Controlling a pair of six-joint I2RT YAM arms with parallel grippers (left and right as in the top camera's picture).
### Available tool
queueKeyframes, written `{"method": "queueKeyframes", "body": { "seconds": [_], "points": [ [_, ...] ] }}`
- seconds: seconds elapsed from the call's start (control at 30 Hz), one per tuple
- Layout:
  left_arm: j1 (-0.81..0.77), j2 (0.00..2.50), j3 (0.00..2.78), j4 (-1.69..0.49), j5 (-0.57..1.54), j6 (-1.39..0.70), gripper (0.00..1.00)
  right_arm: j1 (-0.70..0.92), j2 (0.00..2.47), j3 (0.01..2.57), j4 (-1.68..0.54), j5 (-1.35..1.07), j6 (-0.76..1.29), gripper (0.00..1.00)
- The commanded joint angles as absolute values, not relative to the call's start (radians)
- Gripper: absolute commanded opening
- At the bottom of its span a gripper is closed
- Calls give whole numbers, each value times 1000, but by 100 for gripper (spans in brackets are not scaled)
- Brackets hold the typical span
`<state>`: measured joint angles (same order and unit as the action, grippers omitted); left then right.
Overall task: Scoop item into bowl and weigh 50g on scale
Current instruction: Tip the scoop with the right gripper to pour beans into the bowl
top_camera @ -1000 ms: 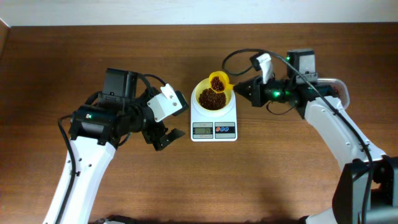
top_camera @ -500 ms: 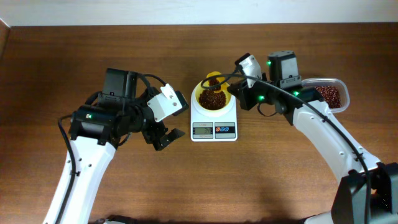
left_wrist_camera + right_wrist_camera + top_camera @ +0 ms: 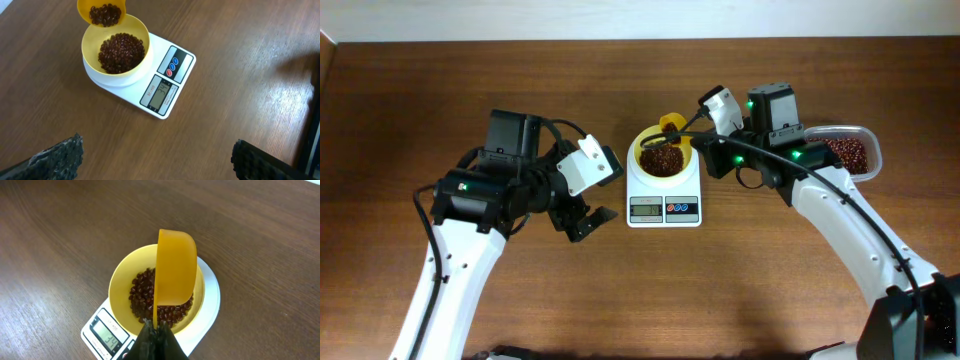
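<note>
The pale yellow bowl [image 3: 663, 157] holds red-brown beans [image 3: 661, 160] and sits on the white scale [image 3: 664, 198], whose display reads 34 [image 3: 161, 93]. My right gripper [image 3: 156, 330] is shut on the handle of a yellow scoop [image 3: 175, 272], tilted on its side over the bowl's far rim. The scoop [image 3: 101, 11] still holds some beans in the left wrist view. My left gripper [image 3: 155, 160] is open and empty over bare table, left of the scale [image 3: 167, 82]. The bowl also shows in the wrist views [image 3: 90, 37] [image 3: 120, 280].
A clear plastic tub [image 3: 848, 150] with more beans stands at the right, behind my right arm. The wooden table [image 3: 650, 290] runs all around the scale.
My right arm has barely shifted and has only turned the scoop further over the bowl. The left arm has not moved.
</note>
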<state>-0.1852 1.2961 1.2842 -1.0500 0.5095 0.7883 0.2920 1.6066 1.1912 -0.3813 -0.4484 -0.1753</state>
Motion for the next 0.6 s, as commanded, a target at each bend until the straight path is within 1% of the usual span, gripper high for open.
{"method": "queueKeyframes", "body": {
  "seconds": [0.0, 0.57],
  "points": [
    [-187, 1298, 1276, -1049, 527, 776, 99, 321, 1566, 1197, -393, -431, -188, 4],
    [-187, 1298, 1276, -1049, 527, 776, 99, 334, 1568, 1197, -384, -406, -210, 4]
  ]
}}
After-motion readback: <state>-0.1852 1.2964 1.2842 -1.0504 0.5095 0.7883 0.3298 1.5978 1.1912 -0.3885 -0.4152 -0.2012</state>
